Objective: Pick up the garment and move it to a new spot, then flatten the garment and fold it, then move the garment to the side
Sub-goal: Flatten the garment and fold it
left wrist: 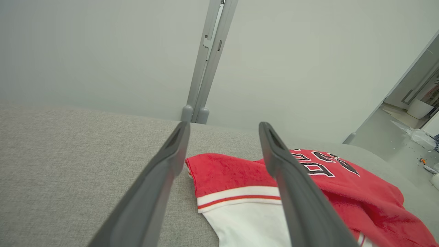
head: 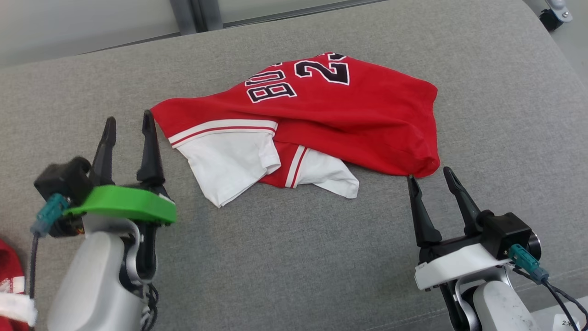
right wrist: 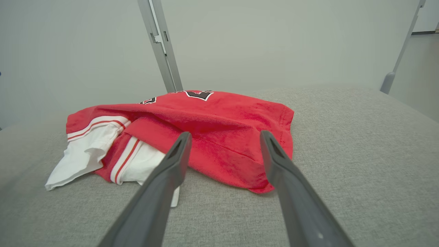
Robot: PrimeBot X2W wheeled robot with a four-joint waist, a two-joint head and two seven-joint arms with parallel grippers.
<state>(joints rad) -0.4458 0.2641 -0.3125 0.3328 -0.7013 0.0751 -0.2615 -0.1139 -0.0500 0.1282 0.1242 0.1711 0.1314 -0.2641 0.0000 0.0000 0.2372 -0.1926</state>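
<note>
Cloth point(head: 11, 280), red with white trim, sits at the far 8 o'clock edge of the head view. Beside it, at 8 o'clock, the left gripper point(head: 129, 116) points toward 12, fingers spread wide with nothing between them. Its inner tip stands just beside the left corner of the garment point(head: 349, 115); whether it touches is unclear. In the left wrist view that red corner and its white-and-red band lie between and beyond the two fingers.

The garment, a red jersey with black, white-edged lettering, lies crumpled on the grey cushion point(head: 294, 257) from the centre toward 1 o'clock. Its lettering faces 12. Two white sleeves point(head: 229, 165) spill out toward 6 and 7 o'clock, one overlapping the other.

At 4 o'clock the right gripper point(head: 428, 173) also points toward 12, fingers wide and empty. Its tips stand just beside the garment's lower right corner. The right wrist view shows the red hem lying just past those tips.

A grey post point(head: 193, 14) stands at 11 o'clock and a caster point(head: 553, 16) at 2 o'clock.
</note>
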